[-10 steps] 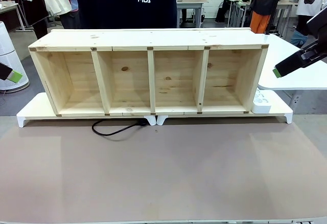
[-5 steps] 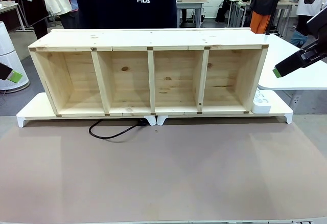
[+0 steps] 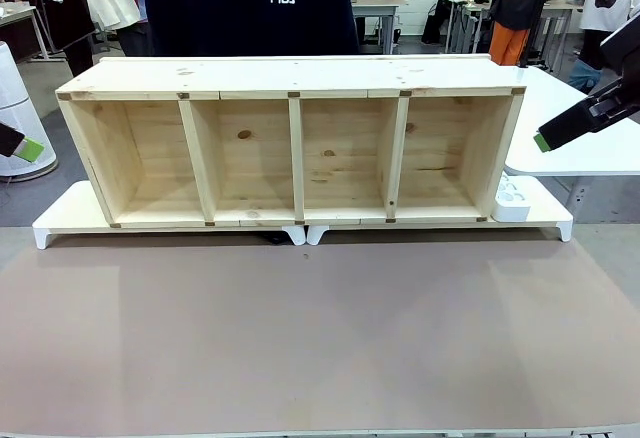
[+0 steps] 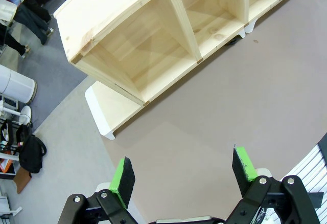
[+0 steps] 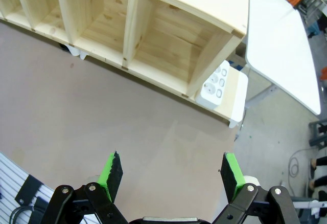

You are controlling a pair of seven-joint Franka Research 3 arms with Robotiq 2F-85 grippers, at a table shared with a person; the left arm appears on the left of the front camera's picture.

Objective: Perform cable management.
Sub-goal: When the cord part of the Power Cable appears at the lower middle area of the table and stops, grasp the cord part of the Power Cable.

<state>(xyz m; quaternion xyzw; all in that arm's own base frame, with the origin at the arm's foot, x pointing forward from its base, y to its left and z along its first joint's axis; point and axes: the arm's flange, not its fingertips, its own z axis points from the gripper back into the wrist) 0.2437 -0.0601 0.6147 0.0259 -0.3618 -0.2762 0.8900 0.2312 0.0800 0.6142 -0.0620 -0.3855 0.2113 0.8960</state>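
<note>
The black cable is hidden from the front view, and the brown mat (image 3: 320, 328) in front of the wooden shelf (image 3: 295, 148) is bare. A small dark bit (image 4: 232, 41) shows in the gap under the shelf's middle, also seen as a dark spot (image 5: 67, 48) in the right wrist view; I cannot tell whether it is the cable. My left gripper (image 4: 181, 173) hangs open high above the mat's left part. My right gripper (image 5: 171, 175) hangs open above the mat's right part. Both hold nothing.
The four-bay shelf stands on two white risers (image 3: 70, 213). A white power strip (image 3: 512, 198) lies on the right riser beside the shelf. A person in a dark top (image 3: 250, 3) stands behind the shelf. A white table (image 3: 570, 118) is at the right.
The black cable loop that lay on the mat in front of the shelf's middle has slid back under the shelf and out of sight. Neither arm has moved.
</note>
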